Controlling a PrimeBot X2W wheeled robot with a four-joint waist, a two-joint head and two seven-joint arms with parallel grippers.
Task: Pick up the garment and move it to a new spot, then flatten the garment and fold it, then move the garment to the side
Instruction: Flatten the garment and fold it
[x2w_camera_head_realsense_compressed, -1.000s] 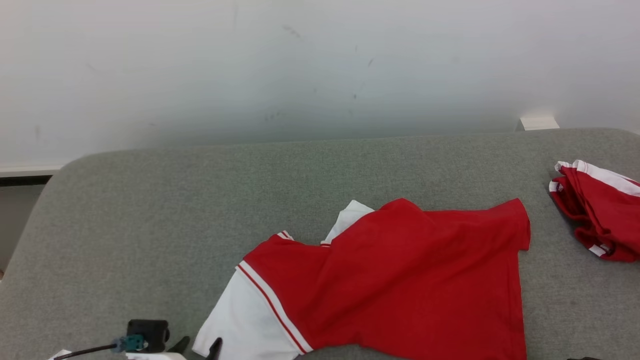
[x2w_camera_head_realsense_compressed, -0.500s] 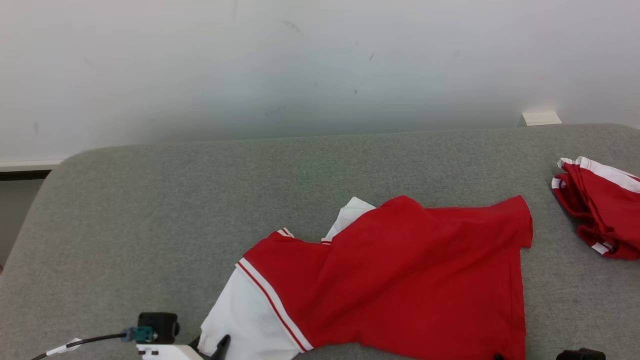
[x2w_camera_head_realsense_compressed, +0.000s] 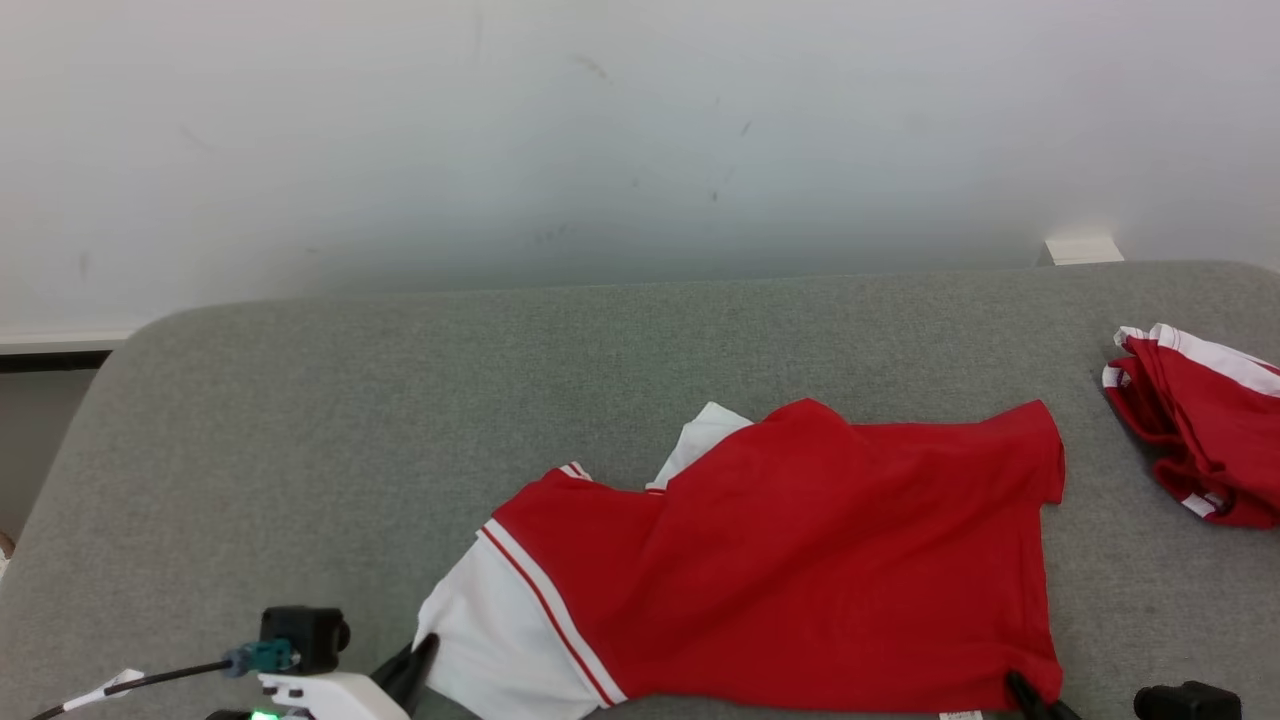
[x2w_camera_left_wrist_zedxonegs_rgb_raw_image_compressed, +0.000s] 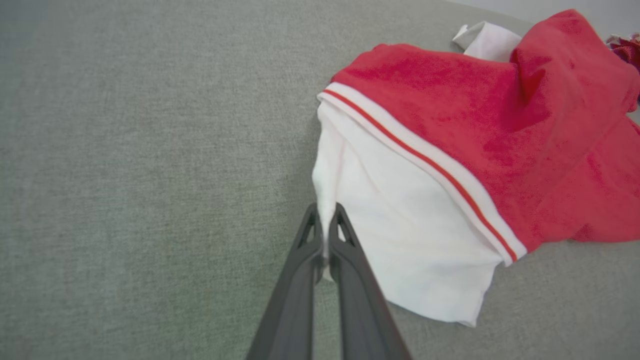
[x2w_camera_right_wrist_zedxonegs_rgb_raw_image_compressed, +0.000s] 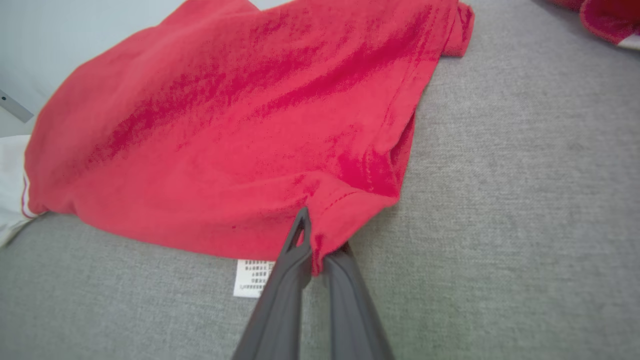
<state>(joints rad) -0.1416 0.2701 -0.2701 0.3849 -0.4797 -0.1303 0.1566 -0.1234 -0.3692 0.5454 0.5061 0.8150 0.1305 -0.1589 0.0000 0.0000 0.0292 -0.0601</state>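
Observation:
The garment (x2w_camera_head_realsense_compressed: 790, 560) is a red shirt with white, red-striped sleeves, lying rumpled on the grey padded table (x2w_camera_head_realsense_compressed: 400, 400). My left gripper (x2w_camera_head_realsense_compressed: 415, 665) sits at the near left, shut on the edge of the white sleeve (x2w_camera_left_wrist_zedxonegs_rgb_raw_image_compressed: 400, 225); the left wrist view shows the white cloth pinched between its fingers (x2w_camera_left_wrist_zedxonegs_rgb_raw_image_compressed: 325, 235). At the near right, my right gripper (x2w_camera_head_realsense_compressed: 1030, 695) is shut on the garment's red hem corner (x2w_camera_right_wrist_zedxonegs_rgb_raw_image_compressed: 345, 210), with cloth bunched between its fingers (x2w_camera_right_wrist_zedxonegs_rgb_raw_image_compressed: 320, 240). A white care label (x2w_camera_right_wrist_zedxonegs_rgb_raw_image_compressed: 255, 277) pokes out under the hem.
A second red-and-white garment (x2w_camera_head_realsense_compressed: 1200, 420) lies bunched at the table's far right edge. A pale wall (x2w_camera_head_realsense_compressed: 600, 130) runs behind the table. Bare grey table stretches to the left of and beyond the shirt.
Both grippers closed from open onto the garment's near edge: the left on the white sleeve, the right on the red hem corner. The head camera shifted slightly.

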